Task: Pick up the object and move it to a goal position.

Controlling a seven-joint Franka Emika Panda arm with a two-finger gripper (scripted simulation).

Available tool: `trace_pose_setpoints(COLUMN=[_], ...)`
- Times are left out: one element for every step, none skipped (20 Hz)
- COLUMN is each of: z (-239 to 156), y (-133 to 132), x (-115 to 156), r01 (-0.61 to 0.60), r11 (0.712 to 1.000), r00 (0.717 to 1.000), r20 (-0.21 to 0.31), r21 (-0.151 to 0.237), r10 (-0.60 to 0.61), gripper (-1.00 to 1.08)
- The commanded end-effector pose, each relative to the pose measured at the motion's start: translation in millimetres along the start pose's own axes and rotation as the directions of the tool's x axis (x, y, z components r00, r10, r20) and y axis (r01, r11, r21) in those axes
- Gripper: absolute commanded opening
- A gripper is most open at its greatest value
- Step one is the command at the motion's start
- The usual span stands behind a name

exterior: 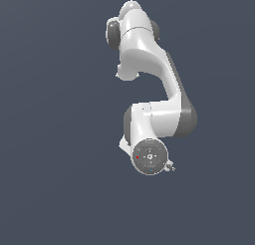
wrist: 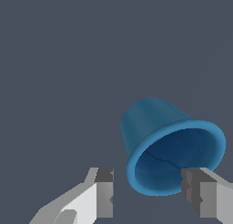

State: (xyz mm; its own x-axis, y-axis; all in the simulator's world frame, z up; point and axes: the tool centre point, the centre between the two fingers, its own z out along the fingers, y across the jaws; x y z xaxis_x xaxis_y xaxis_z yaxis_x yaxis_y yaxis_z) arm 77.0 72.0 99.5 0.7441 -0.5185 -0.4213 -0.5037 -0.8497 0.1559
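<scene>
One blue cup, round-rimmed and tapered, lies tilted on the plain grey floor, its open mouth turned toward the wrist camera. Gripper: fingers spread wide, the cup's rim between their tips, contact not discernible. Exterior view: white arm only, cup hidden.

Glossy white arm with dark grey joint bands, grey round end flange bearing a small red dot, blue cup with darker blue inside, white hand with grey fingertips, plain slate-grey ground
</scene>
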Motion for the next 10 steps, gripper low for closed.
trace_pose_setpoints(z=[2.5,3.4,4.3,5.0,5.7,6.3,6.8,7.2,7.5,7.8], y=[-2.9,-3.8,-4.6,-5.3,-5.9,-6.4,-6.8,-7.2,-7.4,-7.6], x=[-2.1,-2.8,-3.5,-4.1,-4.7,-5.2,-5.7,-6.0,-6.3,-6.5], r01=[-0.019,-0.025,-0.03,-0.035,-0.039,-0.042,-0.045,-0.048,-0.05,-0.051], r11=[1.0,1.0,0.999,0.999,0.999,0.999,0.999,0.999,0.999,0.999], r00=[1.0,0.999,0.999,0.999,0.999,0.998,0.998,0.998,0.998,0.998], r20=[0.016,0.021,0.026,0.03,0.033,0.036,0.039,0.041,0.043,0.044], r21=[-0.006,-0.008,-0.01,-0.012,-0.014,-0.015,-0.016,-0.017,-0.018,-0.019], r10=[0.019,0.025,0.03,0.035,0.039,0.043,0.046,0.048,0.05,0.052], gripper=[0.28,0.28,0.28,0.28,0.28,0.28,0.28,0.28,0.28,0.28])
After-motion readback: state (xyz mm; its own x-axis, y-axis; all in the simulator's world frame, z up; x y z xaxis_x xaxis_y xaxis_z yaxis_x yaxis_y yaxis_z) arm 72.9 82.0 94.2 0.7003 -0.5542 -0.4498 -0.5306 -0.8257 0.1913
